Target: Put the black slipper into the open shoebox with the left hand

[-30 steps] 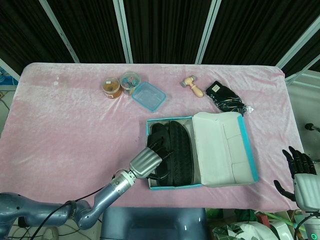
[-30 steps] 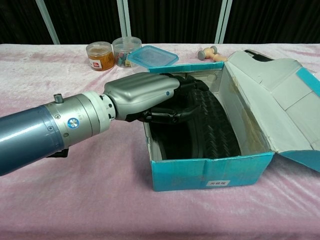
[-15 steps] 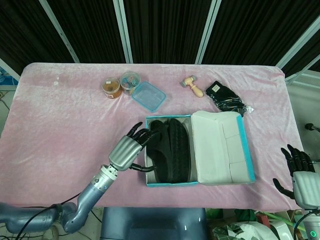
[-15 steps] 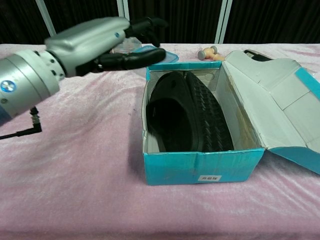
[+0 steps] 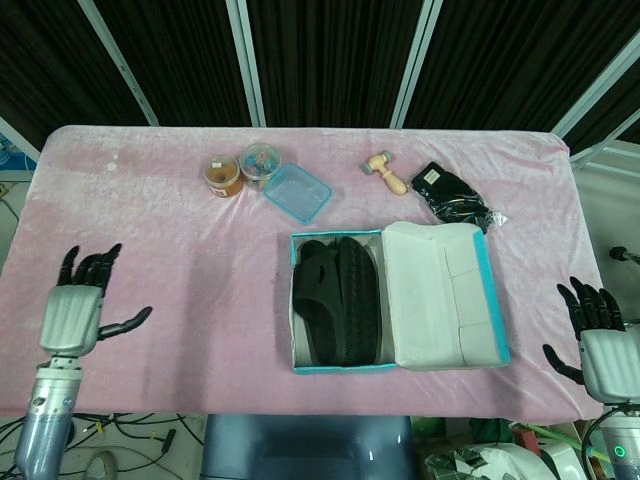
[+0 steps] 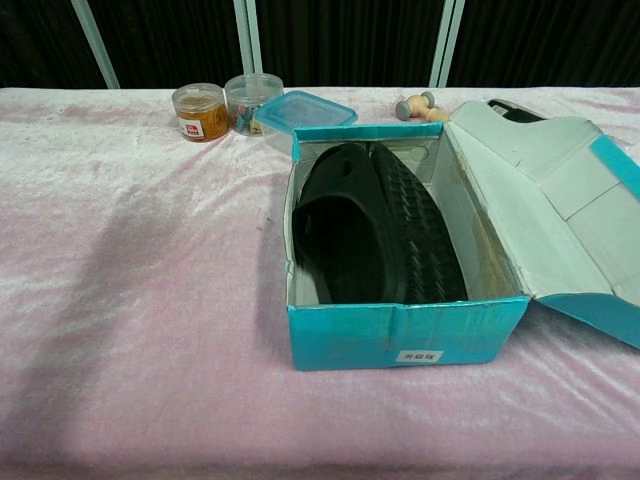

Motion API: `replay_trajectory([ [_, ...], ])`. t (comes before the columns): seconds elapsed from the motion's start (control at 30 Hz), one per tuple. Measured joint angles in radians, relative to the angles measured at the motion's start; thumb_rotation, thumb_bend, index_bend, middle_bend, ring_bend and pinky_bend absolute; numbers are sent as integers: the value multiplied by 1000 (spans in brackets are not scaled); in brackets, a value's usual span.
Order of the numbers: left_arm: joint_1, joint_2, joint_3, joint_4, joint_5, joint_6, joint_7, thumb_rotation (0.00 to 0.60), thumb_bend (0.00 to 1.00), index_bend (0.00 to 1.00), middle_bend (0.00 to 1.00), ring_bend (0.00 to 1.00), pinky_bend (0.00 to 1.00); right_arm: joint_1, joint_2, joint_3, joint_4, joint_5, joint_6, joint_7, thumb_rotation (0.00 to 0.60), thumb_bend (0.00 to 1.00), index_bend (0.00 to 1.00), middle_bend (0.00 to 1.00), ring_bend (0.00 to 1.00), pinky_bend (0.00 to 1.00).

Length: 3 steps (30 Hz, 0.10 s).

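Note:
Two black slippers (image 5: 335, 298) (image 6: 372, 225) lie side by side inside the open teal shoebox (image 5: 345, 369) (image 6: 410, 335), whose white lid (image 5: 445, 295) (image 6: 540, 190) is folded out to the right. My left hand (image 5: 78, 308) hovers over the table's left front edge, far from the box, fingers spread and holding nothing. At the right front corner my right hand (image 5: 593, 338) hangs off the table, fingers apart and empty. Neither hand shows in the chest view.
At the back stand a jar with orange contents (image 5: 223, 175) (image 6: 199, 111), a clear jar (image 5: 259, 163) (image 6: 247, 101) and a blue-lidded container (image 5: 298, 192) (image 6: 304, 112). A small wooden mallet (image 5: 386, 172) (image 6: 420, 106) and a black bagged item (image 5: 450, 193) lie back right.
My left hand has let go of the slipper, pulled out of the box and swung far left to the table's front edge. The box has shifted slightly. The right hand barely moved.

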Motion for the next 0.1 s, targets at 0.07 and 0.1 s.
replay_trajectory([
  [0.07, 63, 22, 32, 2, -4, 33, -25, 0, 51, 28, 181, 138, 0, 4, -1, 1, -2, 1, -5, -7, 600, 182, 0, 7, 0, 27],
  [0.1, 84, 29, 45, 4, -6, 42, -34, 0, 44, 28, 180, 138, 0, 7, -1, 1, -4, 1, -9, -12, 600, 182, 0, 7, 0, 27],
])
